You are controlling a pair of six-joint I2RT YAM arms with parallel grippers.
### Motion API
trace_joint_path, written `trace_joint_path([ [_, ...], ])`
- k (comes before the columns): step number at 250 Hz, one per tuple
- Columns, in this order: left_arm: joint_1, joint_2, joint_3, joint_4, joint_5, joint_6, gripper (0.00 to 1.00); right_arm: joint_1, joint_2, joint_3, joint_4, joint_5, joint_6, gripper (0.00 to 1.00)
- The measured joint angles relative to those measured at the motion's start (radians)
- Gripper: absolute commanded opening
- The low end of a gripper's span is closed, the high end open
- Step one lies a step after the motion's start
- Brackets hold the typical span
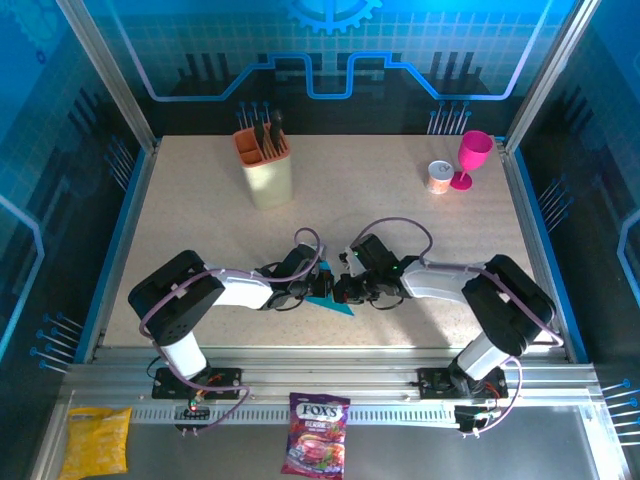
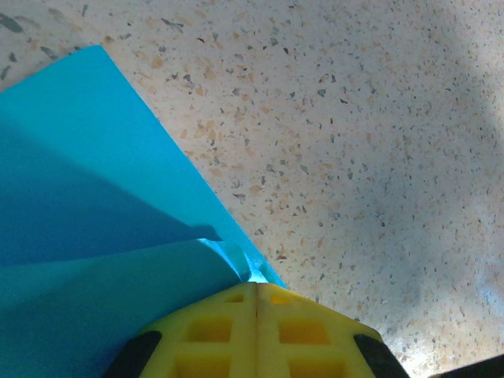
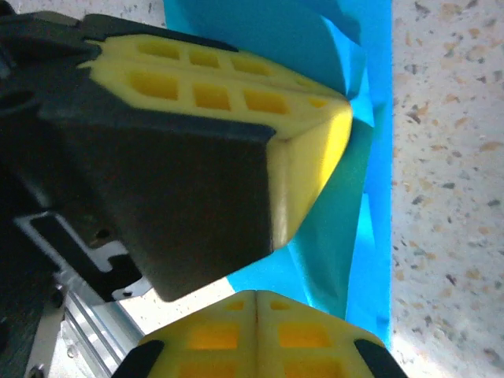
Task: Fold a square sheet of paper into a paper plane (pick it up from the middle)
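Enclosed by blue-lit panels (image 1: 330,40) with circuit motifs; floored with a speckled beige table (image 1: 400,230); edged in front by an aluminium rail (image 1: 330,372).

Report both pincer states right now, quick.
Left pincer: closed, pinching the blue paper.
Right pincer: closed, pinching the blue paper too.

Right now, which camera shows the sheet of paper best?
Left wrist: the sheet of paper spreads wide, its crease and edge clear, pinched in the shut left gripper. Right wrist shows it partly hidden behind the left gripper. Top external shows a small blue wedge, far off.
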Motion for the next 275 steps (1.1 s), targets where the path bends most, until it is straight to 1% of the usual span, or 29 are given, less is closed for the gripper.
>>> trace_joint_path([
  [41,0.0,0.0,0.0,0.0,0.0,0.0,0.0,0.006,0.035,0.0,0.01,0.009,-0.002,0.0],
  [90,0.0,0.0,0.0,0.0,0.0,0.0,0.0,0.012,0.035,-0.021,0.009,0.044,-0.021,0.0],
  [151,0.0,0.0,-0.001,0.0,0.0,0.001,0.0,0.012,0.021,-0.061,0.061,0.05,-0.038,0.0],
  [275,-0.002,0.0,-0.008,0.011,0.023,0.004,0.0,0.011,-0.078,-0.213,0.185,0.055,-0.03,0.0],
])
